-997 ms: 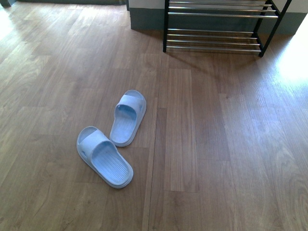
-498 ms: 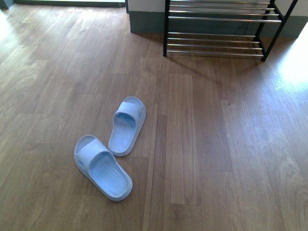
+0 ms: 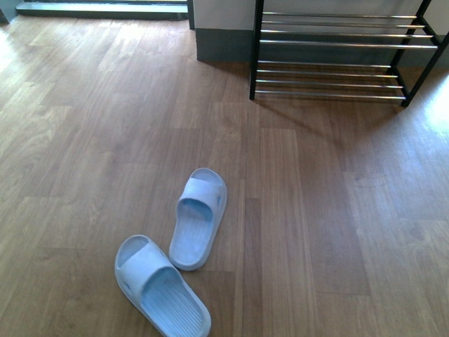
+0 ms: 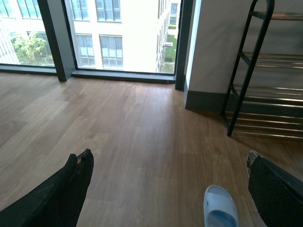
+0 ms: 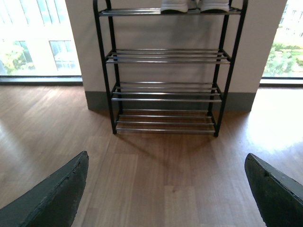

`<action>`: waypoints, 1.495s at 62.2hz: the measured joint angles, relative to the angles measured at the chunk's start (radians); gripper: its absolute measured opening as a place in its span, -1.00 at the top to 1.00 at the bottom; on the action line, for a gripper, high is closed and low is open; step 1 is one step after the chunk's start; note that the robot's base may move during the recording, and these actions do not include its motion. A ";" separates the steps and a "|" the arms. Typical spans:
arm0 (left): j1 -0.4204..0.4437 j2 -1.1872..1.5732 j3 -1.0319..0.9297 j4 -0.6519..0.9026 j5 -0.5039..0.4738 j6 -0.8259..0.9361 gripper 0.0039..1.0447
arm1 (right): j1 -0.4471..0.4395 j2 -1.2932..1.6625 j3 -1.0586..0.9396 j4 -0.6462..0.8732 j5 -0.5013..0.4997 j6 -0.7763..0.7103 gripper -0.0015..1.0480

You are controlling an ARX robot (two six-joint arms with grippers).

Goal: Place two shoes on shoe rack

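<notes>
Two pale blue slide sandals lie on the wooden floor in the front view, one [image 3: 198,219] pointing away and the other [image 3: 163,289] angled beside it near the bottom edge. The shoe rack [image 3: 337,53], a black frame with chrome bars, stands against the far wall. No arm shows in the front view. My left gripper [image 4: 168,158] hangs open above the floor, with one sandal's toe [image 4: 220,210] below it, nearer one finger. My right gripper [image 5: 166,161] is open and empty, facing the shoe rack [image 5: 165,90]. White-soled shoes [image 5: 194,5] sit on its top shelf.
A white wall section with a grey baseboard [image 3: 223,43] stands behind the rack. Floor-to-ceiling windows [image 4: 118,38] with dark frames run along the far side. Bare wooden floor [image 3: 316,210] lies between the sandals and the rack.
The front view has shifted: both sandals now sit lower and slightly further right in the picture, and more of the rack's shelves show.
</notes>
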 joint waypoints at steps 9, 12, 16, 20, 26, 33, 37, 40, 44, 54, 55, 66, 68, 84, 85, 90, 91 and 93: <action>0.000 0.000 0.000 0.000 -0.005 0.000 -0.83 | 0.000 0.000 0.000 -0.001 -0.008 0.000 -0.82; 0.000 0.000 0.000 0.000 -0.005 0.000 -0.83 | 0.000 0.000 0.000 0.000 -0.007 0.000 -0.82; 0.000 0.000 0.000 0.000 -0.003 0.000 -0.83 | 0.000 0.000 0.000 0.000 -0.007 0.000 -0.82; 0.000 0.000 0.000 0.000 -0.004 0.000 -0.83 | 0.000 0.000 0.000 0.000 -0.007 0.000 -0.82; 0.000 0.000 0.000 0.000 -0.003 0.000 -0.83 | 0.000 0.000 0.000 0.000 -0.006 0.000 -0.82; 0.000 0.000 0.000 0.000 -0.003 0.000 -0.83 | 0.000 0.000 0.000 0.000 -0.006 0.000 -0.82; 0.000 0.000 0.000 0.000 -0.003 0.000 -0.83 | -0.005 0.003 0.001 -0.002 -0.028 0.005 -0.82; 0.000 0.000 0.000 0.000 -0.003 0.000 -0.83 | -0.030 0.043 0.003 0.014 -0.161 0.018 -0.82; 0.000 0.000 0.000 0.000 -0.002 0.000 -0.83 | -0.001 0.167 0.008 0.097 -0.237 0.018 -0.82; 0.000 0.000 0.000 0.000 -0.002 0.000 -0.83 | 0.136 0.719 0.097 0.471 -0.195 0.023 -0.82; 0.000 0.000 0.000 0.000 -0.002 0.000 -0.83 | 0.149 0.797 0.117 0.517 -0.184 0.023 -0.82; 0.000 0.000 0.000 0.000 -0.002 0.000 -0.83 | 0.261 1.501 0.356 0.737 -0.152 0.047 -0.82; 0.000 0.000 0.000 0.000 -0.002 0.000 -0.83 | 0.284 1.654 0.422 0.743 -0.132 0.053 -0.82; 0.000 0.000 0.000 0.000 -0.002 0.000 -0.83 | 0.401 2.279 0.795 0.699 -0.106 0.048 -0.82; 0.000 0.000 0.000 0.000 -0.002 0.000 -0.83 | 0.404 2.297 0.808 0.696 -0.104 0.048 -0.82; 0.000 0.000 0.000 0.000 -0.002 0.000 -0.83 | 0.428 2.425 0.901 0.668 -0.098 0.042 -0.82; 0.000 0.000 0.000 0.000 -0.002 0.000 -0.83 | 0.434 2.459 0.926 0.660 -0.095 0.041 -0.82; 0.000 0.000 0.000 0.000 -0.002 0.000 -0.83 | 0.443 2.507 0.965 0.646 -0.093 0.041 -0.82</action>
